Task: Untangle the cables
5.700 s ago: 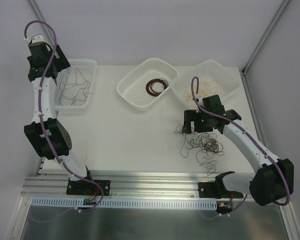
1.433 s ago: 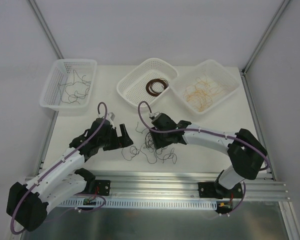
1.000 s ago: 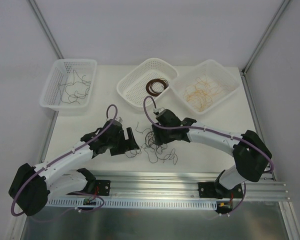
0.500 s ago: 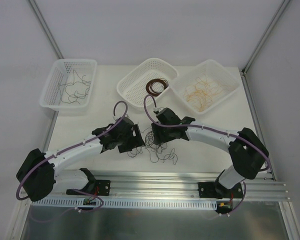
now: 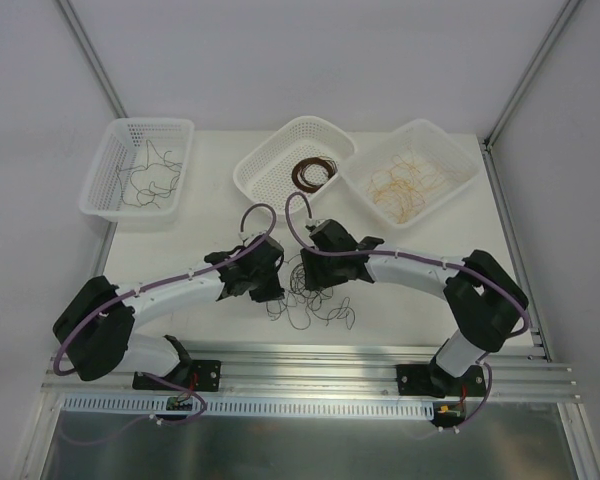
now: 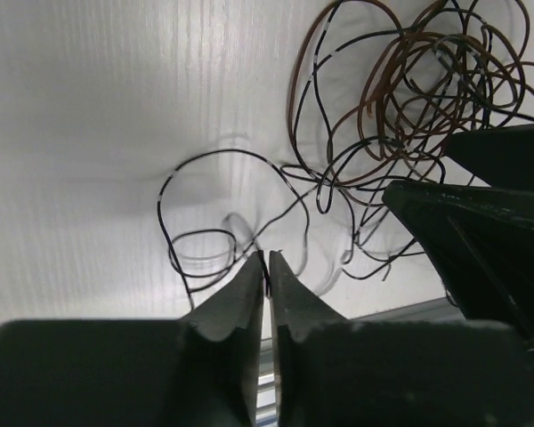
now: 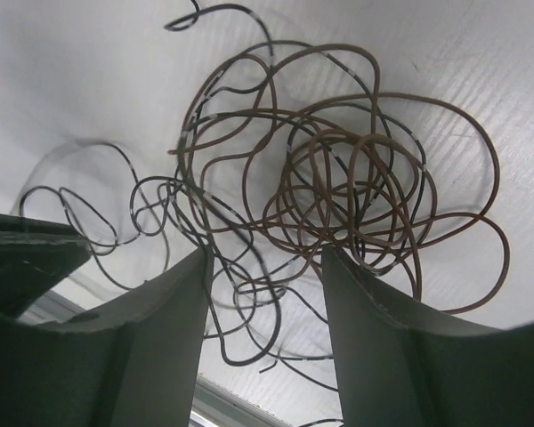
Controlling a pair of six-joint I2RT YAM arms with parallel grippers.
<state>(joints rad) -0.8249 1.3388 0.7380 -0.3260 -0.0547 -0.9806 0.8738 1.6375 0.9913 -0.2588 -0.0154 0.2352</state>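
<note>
The left fingers (image 6: 236,302) stand almost together, pinching one black cable (image 6: 215,151) at their tips. The right fingers (image 7: 169,302) gape wide astride the brown-and-black tangle (image 7: 338,187), gripping nothing. The tangle lies on the table (image 5: 180,250) near its 6 o'clock edge. The best move looks like drawing the black cable slowly toward 9 o'clock while the right fingers pin the heap, pausing if brown loops drag along.

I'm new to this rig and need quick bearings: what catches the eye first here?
A tangle of thin brown and black cables sprawls on the white table, near its front edge. The left gripper pinches one black cable at the tangle's edge, while the right gripper stands open astride the brown coils.
</note>
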